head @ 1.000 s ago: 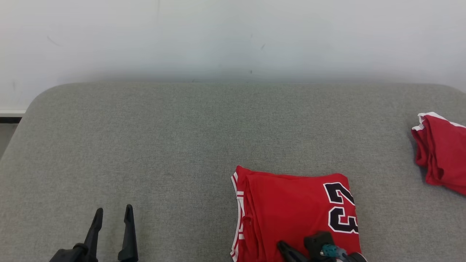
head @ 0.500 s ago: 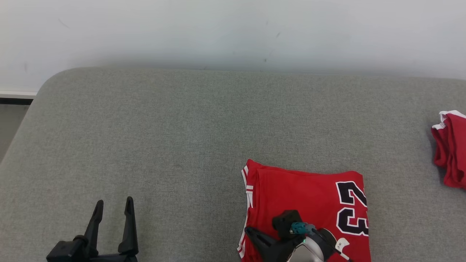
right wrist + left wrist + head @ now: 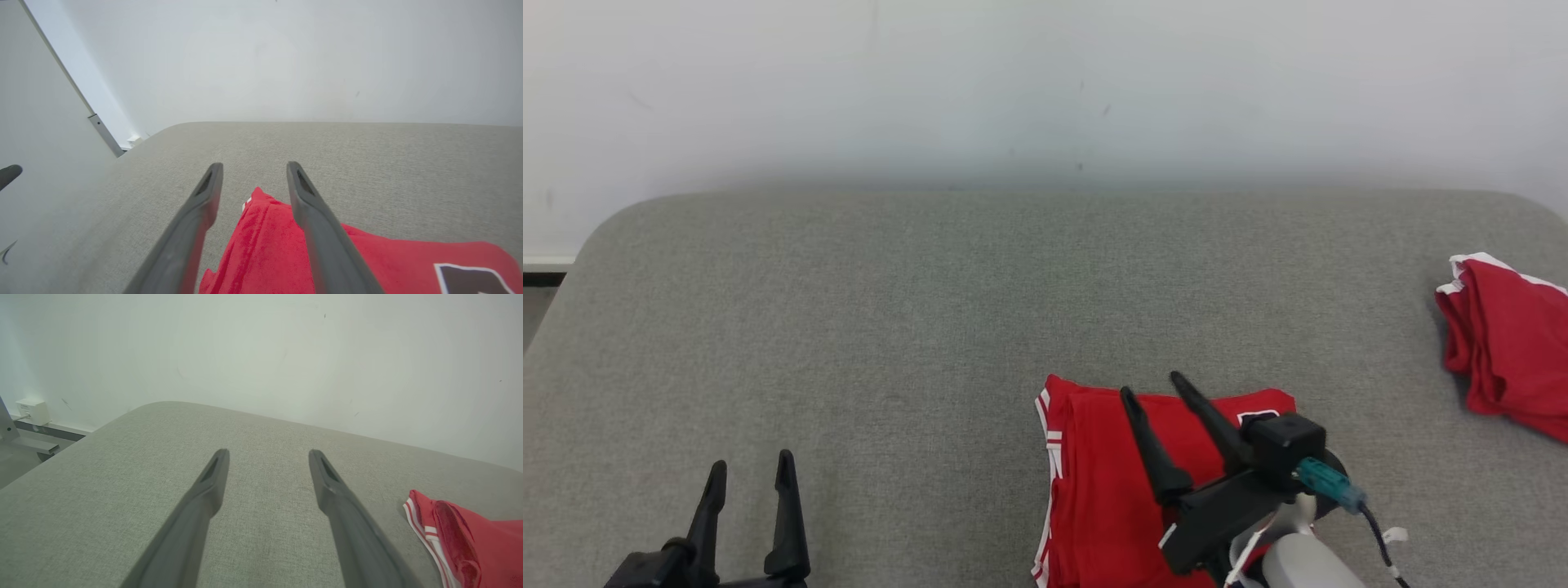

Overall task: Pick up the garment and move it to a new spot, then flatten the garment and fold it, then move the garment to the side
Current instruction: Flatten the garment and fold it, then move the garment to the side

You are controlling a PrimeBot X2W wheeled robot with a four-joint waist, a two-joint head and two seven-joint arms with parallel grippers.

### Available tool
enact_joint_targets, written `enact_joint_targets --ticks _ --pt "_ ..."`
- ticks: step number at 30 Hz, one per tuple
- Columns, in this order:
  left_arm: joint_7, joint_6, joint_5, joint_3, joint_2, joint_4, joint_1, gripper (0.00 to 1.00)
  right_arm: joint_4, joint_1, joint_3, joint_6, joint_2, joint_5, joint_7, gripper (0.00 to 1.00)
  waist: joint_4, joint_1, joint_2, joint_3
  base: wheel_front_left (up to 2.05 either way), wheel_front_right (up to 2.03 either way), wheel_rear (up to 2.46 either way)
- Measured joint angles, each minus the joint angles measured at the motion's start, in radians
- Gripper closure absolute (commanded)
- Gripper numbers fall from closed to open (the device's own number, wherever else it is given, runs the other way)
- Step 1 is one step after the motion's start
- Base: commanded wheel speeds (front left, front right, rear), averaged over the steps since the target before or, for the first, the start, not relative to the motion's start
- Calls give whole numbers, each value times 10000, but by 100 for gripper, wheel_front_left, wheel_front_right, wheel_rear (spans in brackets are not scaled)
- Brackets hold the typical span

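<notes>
Garment [image 3: 1094, 490], red with white-striped trim along its left edge, lies folded into a rough rectangle on the grey bench [image 3: 890, 327], at the near edge and right of centre in the head view. A dark number patch [image 3: 470, 281] with a white outline sits on the garment's right part, partly hidden by the right arm in the head view. The right claw [image 3: 1152, 385] is over the garment with its two dark fingers parted to a middling gap and nothing between them; its tips reach about to the garment's far edge. In the right wrist view the same claw [image 3: 254, 164] straddles the far left corner of the cloth [image 3: 265, 245], and whether the fingers touch the fabric I cannot tell. The left claw [image 3: 752, 460] hangs at the near left of the bench, well apart from the garment, spread wide and empty; in its own view [image 3: 268, 451] bare grey fabric lies between the fingers and the garment's striped edge [image 3: 470, 539] shows at the lower right. Open bench stretches to the left and toward the pale wall [image 3: 1013, 82]. A second red cloth [image 3: 1503, 343], bunched, lies at the bench's right edge, well apart from the garment.
</notes>
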Motion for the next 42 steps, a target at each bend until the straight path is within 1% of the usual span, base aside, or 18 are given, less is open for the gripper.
enact_joint_targets --ticks 4,7,9,12,18,27,28,36,42 --pt "0 38 0 123 -4 -81 154 0 -897 524 -1212 0 6 -671 -403 0 -286 -1 0 -207 0 0 0" --pt "-2 40 -15 226 -2 -173 194 0 -1570 909 -1829 0 6 -1131 -502 0 -520 0 0 -317 0 0 0" --pt "-2 15 -17 293 0 -213 282 0 -1789 1161 -2157 0 -25 -1373 -462 0 -665 0 0 -379 0 0 0" --pt "0 -15 -15 351 -4 -238 375 0 -1894 1456 -2617 0 -169 -1701 -234 0 -855 -1 0 -457 0 0 0" --pt "0 -86 48 453 -2 -234 492 0 -1751 1921 -3275 0 -253 -1906 56 0 -1093 0 -1 -598 0 0 0" --pt "0 -198 284 527 -4 -92 661 0 -1195 2240 -3400 0 -368 -1987 -221 0 -1180 -1 -1 -855 0 0 0" --pt "0 -267 353 550 0 -52 772 0 -1081 2291 -3384 0 -372 -1996 -291 0 -1205 -1 -1 -917 0 0 0" --pt "0 -316 431 665 -2 77 811 0 -886 2331 -3384 0 -362 -1990 -334 0 -1303 -1 -1 -1042 0 0 0" --pt "0 -270 504 662 -2 169 827 0 -754 2389 -3411 0 -351 -1967 -255 0 -1300 -1 -1 -1068 0 0 0"
